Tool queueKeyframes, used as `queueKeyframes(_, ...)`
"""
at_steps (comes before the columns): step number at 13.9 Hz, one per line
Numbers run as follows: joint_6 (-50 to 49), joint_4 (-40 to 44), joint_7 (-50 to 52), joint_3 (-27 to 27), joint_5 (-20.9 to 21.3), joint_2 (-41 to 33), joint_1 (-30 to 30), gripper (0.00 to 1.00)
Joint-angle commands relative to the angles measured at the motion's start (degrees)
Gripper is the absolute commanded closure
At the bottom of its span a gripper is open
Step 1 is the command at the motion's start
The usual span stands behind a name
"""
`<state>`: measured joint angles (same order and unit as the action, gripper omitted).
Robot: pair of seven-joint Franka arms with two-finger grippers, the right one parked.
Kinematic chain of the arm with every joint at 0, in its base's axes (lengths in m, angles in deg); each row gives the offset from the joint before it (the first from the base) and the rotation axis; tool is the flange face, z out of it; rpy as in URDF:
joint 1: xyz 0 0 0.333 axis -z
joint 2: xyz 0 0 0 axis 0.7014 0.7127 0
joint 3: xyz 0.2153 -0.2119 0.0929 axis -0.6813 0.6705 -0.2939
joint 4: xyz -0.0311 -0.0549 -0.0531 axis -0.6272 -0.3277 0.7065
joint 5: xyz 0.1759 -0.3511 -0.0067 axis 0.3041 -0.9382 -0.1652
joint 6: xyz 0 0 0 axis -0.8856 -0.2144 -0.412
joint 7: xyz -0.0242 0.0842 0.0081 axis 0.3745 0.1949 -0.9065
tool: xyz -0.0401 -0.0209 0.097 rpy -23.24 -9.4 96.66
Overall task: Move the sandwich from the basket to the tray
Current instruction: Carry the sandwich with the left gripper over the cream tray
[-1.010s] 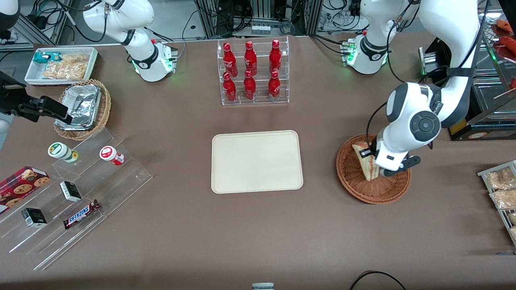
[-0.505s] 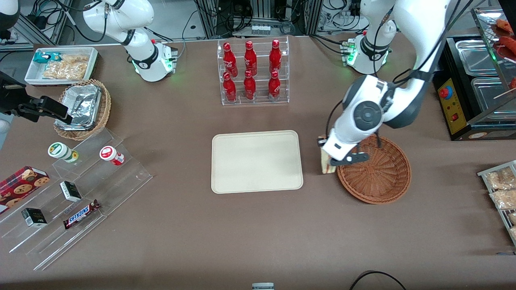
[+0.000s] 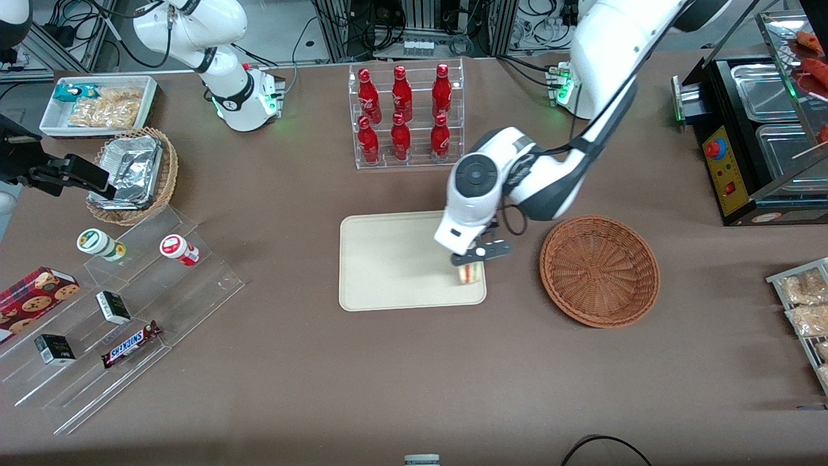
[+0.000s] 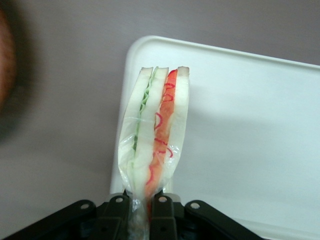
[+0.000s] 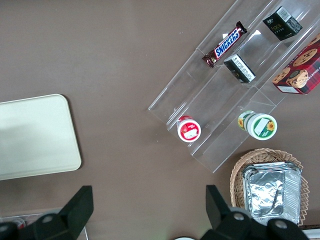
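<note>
Gripper (image 3: 474, 257) first: we see our left arm's two black fingers pressed onto the clear wrapper edge of the triangular white-bread sandwich with red and green filling (image 4: 156, 131), which hangs over the tray's edge nearest the basket, apparently not yet resting on it.

To finish this step well, we would judge it best to carry the wedge a little farther in over the flat cream-beige rectangular tray (image 3: 388, 259), so it does not land on the low rim, then lower until the bottom face touches before letting go. The pinch is on thin film only, so the wedge may swing; a slow descent should keep it from tipping over the rim onto the brown bench (image 3: 414, 375).

Counting across the front view: one white bin of bagged snacks (image 3: 98, 105), one pale wicker basket holding crumpled foil (image 3: 132, 175), one clear stepped rack (image 3: 129, 310) with two round tubs, two small dark boxes, one cookie box and one chocolate bar. Next come six red bottles (image 3: 401, 113) in a clear stand, one tray, one sandwich, then one round reddish-brown woven basket (image 3: 599, 270), now holding nothing. At the working arm's end of the bench we count at least two more bagged snacks (image 3: 802, 304), partly cut off.
</note>
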<state>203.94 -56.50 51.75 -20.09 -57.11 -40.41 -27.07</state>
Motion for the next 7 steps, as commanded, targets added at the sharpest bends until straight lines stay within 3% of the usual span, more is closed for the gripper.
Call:
queueKeyframes(1,-0.97,9.78,3.06,-0.32,1.25,7.11,3.96,0.90)
queueKeyframes(7,-0.28,17.01,5.70,-3.21,1.16,14.51,11.51,0.90)
